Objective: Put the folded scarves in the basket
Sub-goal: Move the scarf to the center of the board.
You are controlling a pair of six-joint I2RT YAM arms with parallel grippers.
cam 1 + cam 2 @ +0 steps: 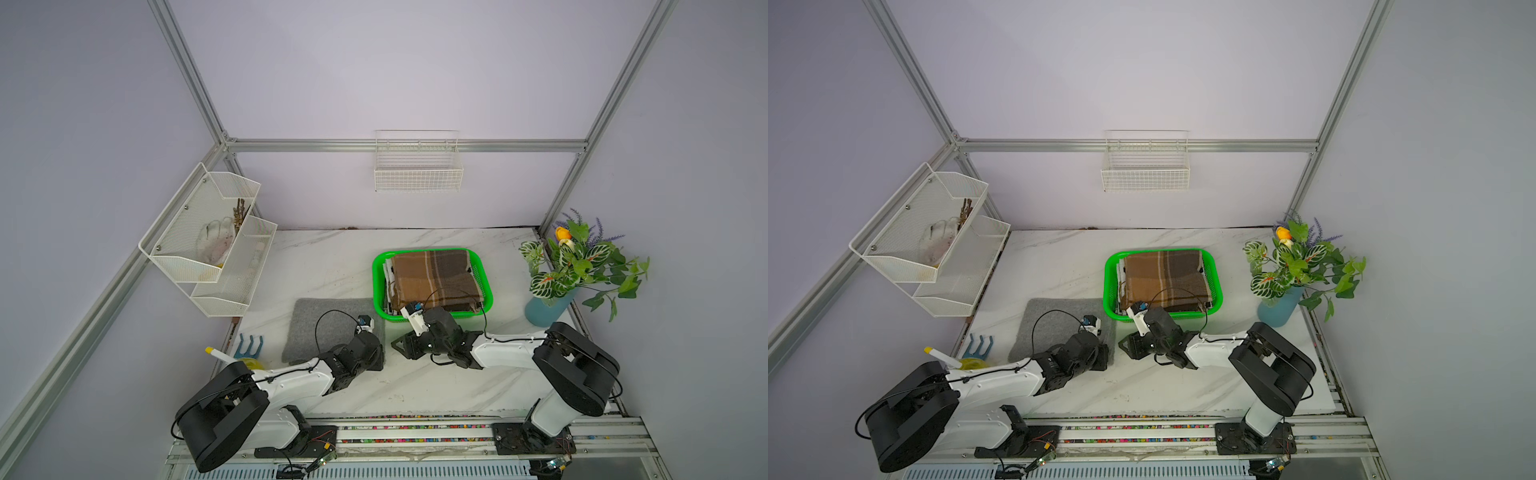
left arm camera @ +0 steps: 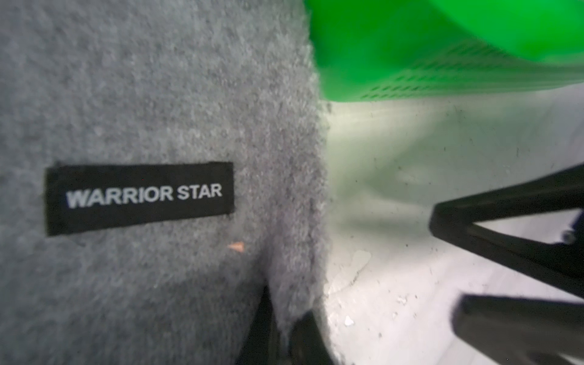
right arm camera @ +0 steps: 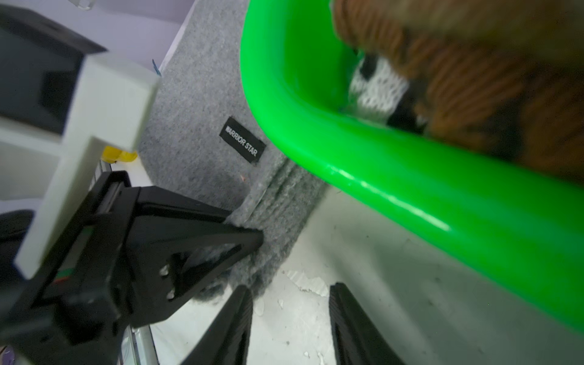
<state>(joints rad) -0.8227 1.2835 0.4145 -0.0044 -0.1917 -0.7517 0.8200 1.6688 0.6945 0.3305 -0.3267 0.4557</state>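
Note:
The folded grey scarf (image 1: 328, 328) with a black "WARRIOR STAR" label (image 2: 139, 197) lies flat on the table, left of the green basket (image 1: 378, 286). A brown plaid scarf (image 1: 432, 278) fills the basket over a white knit piece (image 3: 376, 91). My left gripper (image 2: 286, 300) is shut on the grey scarf's right edge, with fabric bunched between its fingers (image 3: 249, 237). The right gripper (image 3: 290, 286) stands open just beside that same corner, low over the bare table in front of the basket, with nothing between its fingers (image 2: 474, 218).
A white mesh two-tier rack (image 1: 212, 249) hangs on the left wall and a white wire basket (image 1: 417, 166) on the back wall. A blue vase with a plant (image 1: 548, 309) stands right of the basket. A blue hand rake (image 1: 249, 347) lies left of the scarf.

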